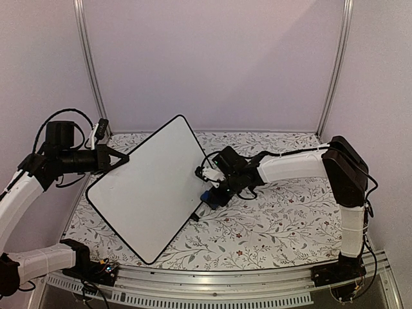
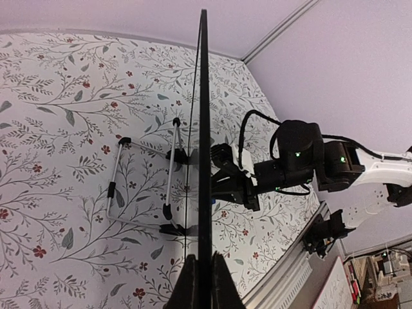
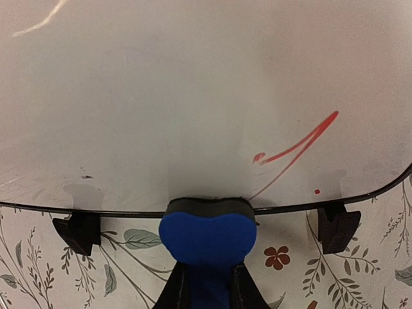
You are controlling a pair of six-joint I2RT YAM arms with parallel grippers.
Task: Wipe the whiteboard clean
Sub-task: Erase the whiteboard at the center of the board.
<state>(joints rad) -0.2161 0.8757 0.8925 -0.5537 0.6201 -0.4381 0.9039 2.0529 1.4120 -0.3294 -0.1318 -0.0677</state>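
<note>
— How many things are showing?

— One whiteboard, one blue eraser, two arms. The left jaws are clenching the board's rim. The right jaws are gripping the eraser, which is pressing against the board's bottom rim straight ahead of them.

— And around the right jaws?

— Two black feet are sitting one to each side, and one red stroke is showing ahead, to their right.

— Which way is the board pointing?

— It is standing on its long edge between both jaws, facing the right jaws, with its long axis running level along the table. One wire stand is sitting behind it.

— Surroundings?

— A floral pattern is covering the table. Pale lilac walls and two metal posts are rising beyond.
</note>
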